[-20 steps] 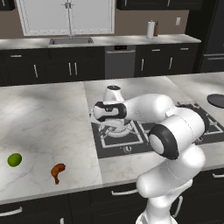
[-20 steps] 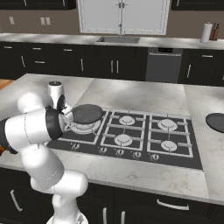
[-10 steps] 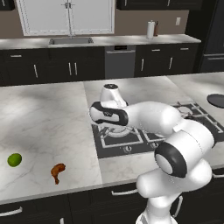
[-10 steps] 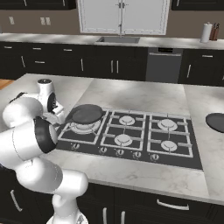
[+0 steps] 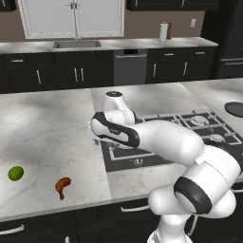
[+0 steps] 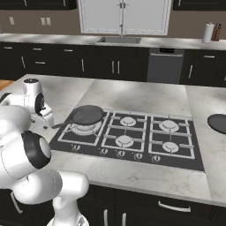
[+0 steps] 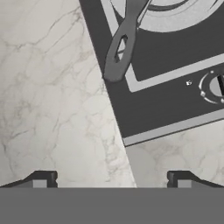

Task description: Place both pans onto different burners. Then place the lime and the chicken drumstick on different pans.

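The mid-grey pan (image 6: 87, 115) sits on the front-left burner (image 6: 84, 128) of the cooktop (image 6: 132, 152), its long handle (image 7: 121, 43) reaching out toward the cooktop's left edge. The second, darker pan (image 6: 218, 122) lies on the worktop (image 6: 132, 95) to the right of the cooktop, well apart from any burner. The lime (image 5: 15, 173) and the chicken drumstick (image 5: 61, 186) rest near each other on the worktop far to the left.

The hand (image 7: 111, 179) is fully open and empty, hovering over the worktop just beside the cooktop's left edge, near the end of the handle.

Judged from this layout, 1 pan is placed and 1 remains, so your step in hand is to fetch the darker pan:

1. Keep the hand clear of the placed pan's handle as you leave; a nudge there could turn the pan off its ring.
2. Travel high across the grates to the right.
3. Grip the darker pan at its rim or handle; which is reachable cannot be told yet.
4. Set it on a different burner, well apart from pan 1.
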Robot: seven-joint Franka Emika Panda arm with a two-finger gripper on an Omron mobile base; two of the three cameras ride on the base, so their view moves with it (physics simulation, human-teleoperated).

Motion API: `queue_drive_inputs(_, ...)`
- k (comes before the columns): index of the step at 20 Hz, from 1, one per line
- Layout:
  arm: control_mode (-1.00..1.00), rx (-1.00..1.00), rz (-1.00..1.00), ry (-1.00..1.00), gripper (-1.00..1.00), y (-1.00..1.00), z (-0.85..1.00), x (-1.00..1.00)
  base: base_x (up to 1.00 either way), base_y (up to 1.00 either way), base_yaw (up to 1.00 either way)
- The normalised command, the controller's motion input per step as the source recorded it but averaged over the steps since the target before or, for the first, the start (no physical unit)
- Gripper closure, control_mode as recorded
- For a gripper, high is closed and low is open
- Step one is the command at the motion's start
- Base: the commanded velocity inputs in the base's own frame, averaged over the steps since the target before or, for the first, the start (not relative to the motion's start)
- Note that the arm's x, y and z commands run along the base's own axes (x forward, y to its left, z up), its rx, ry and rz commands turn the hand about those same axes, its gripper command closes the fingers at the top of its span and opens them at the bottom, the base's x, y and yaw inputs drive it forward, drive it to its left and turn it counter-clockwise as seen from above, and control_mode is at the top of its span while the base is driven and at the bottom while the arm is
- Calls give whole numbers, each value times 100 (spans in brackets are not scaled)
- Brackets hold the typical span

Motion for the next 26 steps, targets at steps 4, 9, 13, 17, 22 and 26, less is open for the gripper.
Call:
queue_drive_inputs(4, -100, 0, 0, 7, -100, 42, 5, -53, 0, 0, 0)
queue_drive_inputs(9, -100, 0, 0, 5, -100, 46, 0, -43, 0, 0, 0)
queue_drive_inputs(13, -100, 0, 0, 0, -100, 44, 0, -21, 0, 0, 0)
queue_drive_inputs(17, -100, 0, 0, 0, -100, 36, 0, -1, 0, 0, 0)
queue_drive_inputs(22, -100, 0, 0, 0, -100, 37, 0, 0, 0, 0, 0)
queue_drive_inputs(26, -100, 0, 0, 2, -100, 38, 0, 0, 0, 0, 0)
